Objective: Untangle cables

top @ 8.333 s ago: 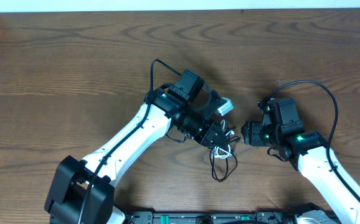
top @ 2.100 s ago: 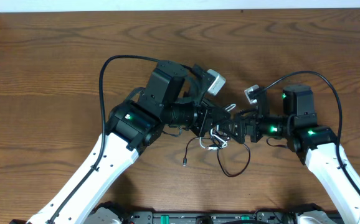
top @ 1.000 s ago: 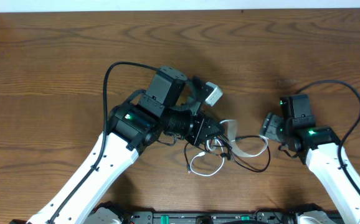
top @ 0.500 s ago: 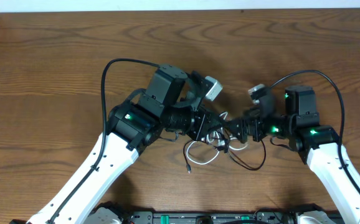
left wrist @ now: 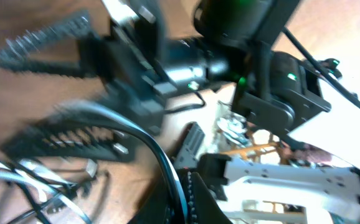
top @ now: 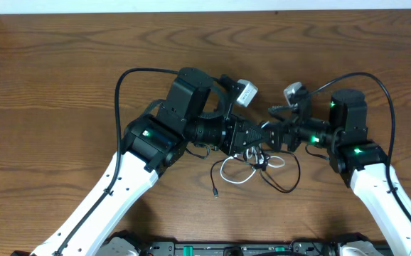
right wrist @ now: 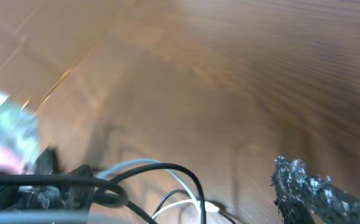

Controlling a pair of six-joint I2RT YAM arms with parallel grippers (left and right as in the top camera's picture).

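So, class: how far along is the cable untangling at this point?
Done: nothing yet. The white cable and black cable are looped together in one tangle. In hand: the left gripper is shut on the tangle, and the right gripper is open beside it. Left: pulling the two apart and laying them down separately.

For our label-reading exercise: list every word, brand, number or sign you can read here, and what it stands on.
No readable text anywhere. The cables and the wooden table carry no visible print; both wrist views are too blurred to read anything.
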